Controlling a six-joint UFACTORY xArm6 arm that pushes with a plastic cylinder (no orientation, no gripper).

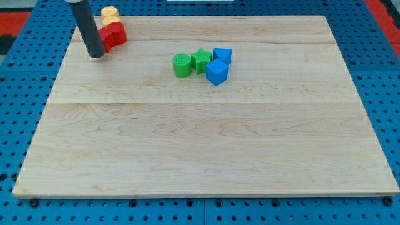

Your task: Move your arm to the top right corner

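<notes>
My tip (97,55) rests on the wooden board (206,150) near the view's top left corner. It sits just left of a red block (114,35) and touches or nearly touches it. A yellow block (110,14) lies right behind the red one at the board's top edge. Near the top centre sits a tight cluster: a green cylinder (182,64), a green star-shaped block (201,59), a blue cube (217,72) and a second blue block (222,55). The board's top right corner (322,22) is far from my tip.
The board lies on a blue pegboard table (375,62) with rows of holes. Red surfaces show at the view's top corners, beyond the table.
</notes>
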